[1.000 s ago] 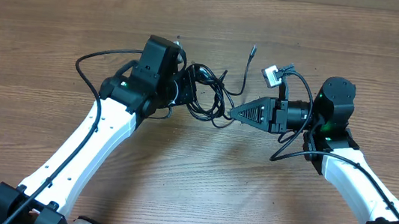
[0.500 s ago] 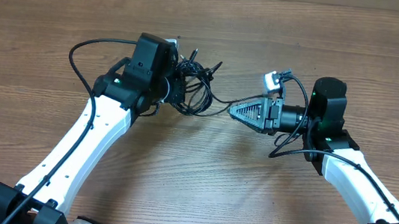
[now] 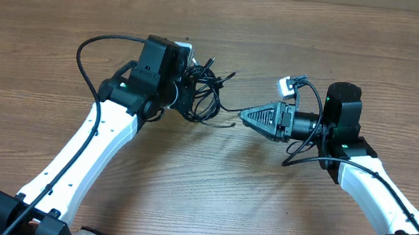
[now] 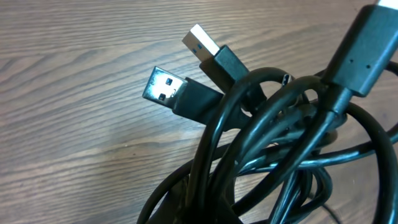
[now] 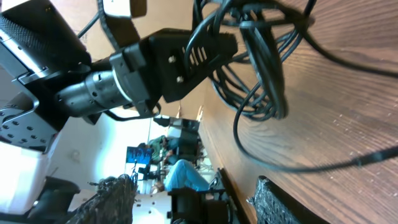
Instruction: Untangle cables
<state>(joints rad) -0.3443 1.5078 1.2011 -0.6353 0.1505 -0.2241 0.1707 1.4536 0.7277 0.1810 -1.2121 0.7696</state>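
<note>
Nearest us, the left arm [image 3: 91, 147] and the right arm [image 3: 375, 188] reach up from the near edge of the wooden table [image 3: 208, 196] and lean in toward each other. A little farther in, on the right, the right gripper [image 3: 244, 115] points left, well above the wood. Its wrist view shows its two dark fingers [image 5: 109, 199] spread well apart with nothing pinched between them. A single loose strand [image 3: 230, 109] runs right from the knot toward that tip and, in the wrist view, crosses the gap ahead of the fingers; we cannot tell whether it touches them.

Farther still and to the left, the left gripper [image 3: 185, 92] is pressed together on the cables [image 3: 204, 97], a small knot of thin black loops held just right of its wrist, left of the table's middle. We see none of its fingers in its own wrist view, where the bundle fills the right and lower part. There the cords wind over one another, and two USB plugs [image 4: 165, 86] jut out side by side to the left above the wood grain, one dark-faced, the other silver-tipped.

At the far side of the knot, short stiff ends poke up and to the right, toward the far edge of the table.
</note>
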